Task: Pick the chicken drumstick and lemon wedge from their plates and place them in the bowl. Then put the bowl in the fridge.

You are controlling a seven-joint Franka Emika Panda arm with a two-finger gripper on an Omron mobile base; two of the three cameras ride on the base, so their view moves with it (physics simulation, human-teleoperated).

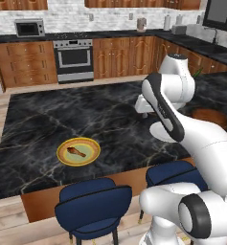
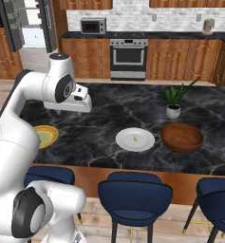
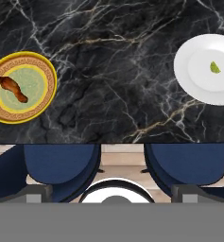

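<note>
- Near edge, on the floor: dark blue stools (image 2: 135, 192) pushed up to the black marble counter (image 1: 38, 124).
- Above the near part of the counter: gripper (image 3: 111, 191) hanging in the air and pointing down, between the two plates, well apart from both.
- Gripper jaws spread wide, with one dark finger tip (image 3: 38, 193) at each side of the hand view; nothing between them, nothing gripped, nothing touched.
- Left, near the front edge of the counter: round plate with yellow-orange rim (image 3: 4, 111) and pale green centre, lying flat.
- On this plate: chicken drumstick (image 3: 12, 89), brown, lying on its side a little off the middle, fully inside the rim.
- Right of the gripper, also on the counter: plain white plate (image 2: 126, 142), lying flat.
- On the white plate: lemon wedge (image 2: 135, 138), very small and yellow-green, close to the middle.
- Just right of the white plate, near it but not touching: reddish-brown wooden bowl (image 2: 180, 142), upright.
- A little farther, behind the bowl: small white pot with a green plant (image 2: 173, 111).
- Far wall: steel oven (image 2: 128, 57) between wooden cabinets, black microwave (image 2: 93, 25) above the counter to its left.
- Far left corner: fridge (image 2: 33, 38) with the dark grey door standing open and the white inside visible.
</note>
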